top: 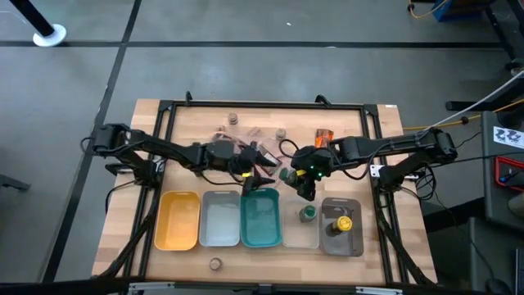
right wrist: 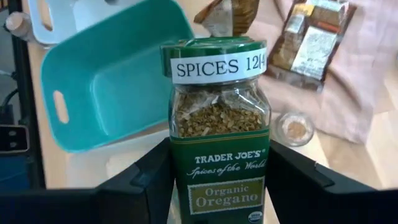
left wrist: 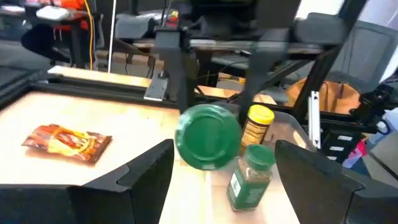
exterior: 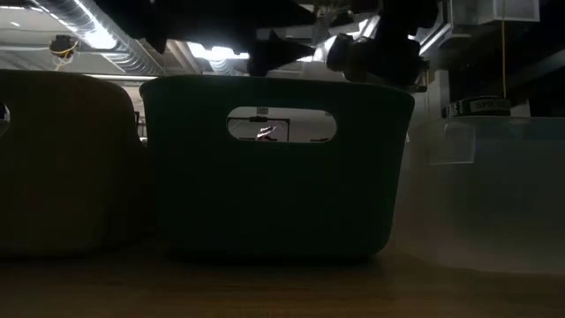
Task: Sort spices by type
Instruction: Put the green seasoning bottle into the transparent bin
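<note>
Table [top: 123,164]: 1, wood top, black frame

Cloth [top: 258,135]: 1, beige-pink, far middle of table, partly under the arms

Trays: 5 in a row at near edge – yellow tray [top: 178,220], grey tray [top: 219,218], teal tray [top: 260,217], clear tray [top: 301,233], dark grey tray [top: 354,238]

Arms: 2. Left gripper [top: 260,168] over near edge of cloth, just beyond teal tray, fingers spread wide, grasping nothing. Right gripper [top: 307,188] over far end of clear tray, fingers clamped on oregano jar [right wrist: 219,124], green lid, label "Organic Oregano"; jar held off the table

Jars, other: green-lid jar [top: 308,214] standing in clear tray, 1; yellow-lid jar [top: 344,222] in dark grey tray, 1; small tan-lid jars loose on table, 4 counted – 1 at near edge [top: 215,264] in front of grey tray, 3 at far side [top: 233,118] on or by cloth

Packets: orange-brown packet [top: 325,137] at far right of cloth, 1; more packets [right wrist: 314,40] lying on cloth in rt wrist view, approx 2, count unsure

Black blocks: can't tell
</note>
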You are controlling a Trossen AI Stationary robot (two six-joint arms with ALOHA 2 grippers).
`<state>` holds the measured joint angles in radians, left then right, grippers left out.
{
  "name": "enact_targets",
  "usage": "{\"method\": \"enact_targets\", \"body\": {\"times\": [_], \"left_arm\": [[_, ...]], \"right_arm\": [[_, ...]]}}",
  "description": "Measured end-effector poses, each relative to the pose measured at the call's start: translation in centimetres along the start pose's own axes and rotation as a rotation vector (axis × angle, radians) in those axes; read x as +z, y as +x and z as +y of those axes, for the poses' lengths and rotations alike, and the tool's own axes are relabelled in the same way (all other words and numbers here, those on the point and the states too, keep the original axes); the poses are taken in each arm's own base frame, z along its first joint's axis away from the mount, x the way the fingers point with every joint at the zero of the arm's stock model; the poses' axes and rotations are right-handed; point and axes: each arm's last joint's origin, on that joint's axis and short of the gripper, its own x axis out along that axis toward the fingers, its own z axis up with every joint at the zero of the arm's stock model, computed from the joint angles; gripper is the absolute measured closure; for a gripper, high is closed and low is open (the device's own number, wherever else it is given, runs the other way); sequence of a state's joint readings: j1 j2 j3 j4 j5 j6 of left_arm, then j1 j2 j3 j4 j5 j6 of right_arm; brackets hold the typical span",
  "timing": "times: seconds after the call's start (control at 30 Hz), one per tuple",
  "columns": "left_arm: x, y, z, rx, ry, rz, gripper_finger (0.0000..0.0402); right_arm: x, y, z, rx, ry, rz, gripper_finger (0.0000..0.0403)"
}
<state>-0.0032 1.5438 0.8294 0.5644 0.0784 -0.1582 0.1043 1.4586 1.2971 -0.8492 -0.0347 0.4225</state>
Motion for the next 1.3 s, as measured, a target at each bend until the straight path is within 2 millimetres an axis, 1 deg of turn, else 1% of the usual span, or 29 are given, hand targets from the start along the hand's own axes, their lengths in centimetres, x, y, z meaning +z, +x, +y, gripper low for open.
{"method": "enact_targets", "body": {"times": [0.17,0.27,0.4,0.57,0.77,1.0,1.3], "left_arm": [[0.6,2.2,0.0,-0.017,0.001,0.002,0.0133],[0.5,3.5,0.0,-0.057,-0.002,0.041,0.0133],[0.7,4.5,0.0,-0.055,-0.008,0.09,0.0133],[0.5,4.8,0.1,-0.048,-0.007,0.104,0.0133],[0.3,4.8,0.2,-0.023,-0.015,0.119,0.0133],[-0.4,5.1,-0.1,-0.028,-0.035,0.141,0.0133],[-0.6,5.3,-0.5,-0.044,-0.035,0.144,0.0133]], "right_arm": [[-0.3,0.0,0.0,0.014,0.002,0.043,0.0196],[-0.5,0.0,-0.1,0.005,0.003,0.063,0.0196],[-0.8,0.0,-0.1,0.028,-0.002,0.099,0.0196],[-1.0,0.0,0.0,0.068,-0.002,0.133,0.0196],[-1.5,-0.1,-0.2,0.067,0.004,0.198,0.0196],[-1.1,-0.1,0.0,0.088,-0.028,0.153,0.0196],[-1.0,0.0,-0.1,0.061,-0.057,0.134,0.0196]]}}
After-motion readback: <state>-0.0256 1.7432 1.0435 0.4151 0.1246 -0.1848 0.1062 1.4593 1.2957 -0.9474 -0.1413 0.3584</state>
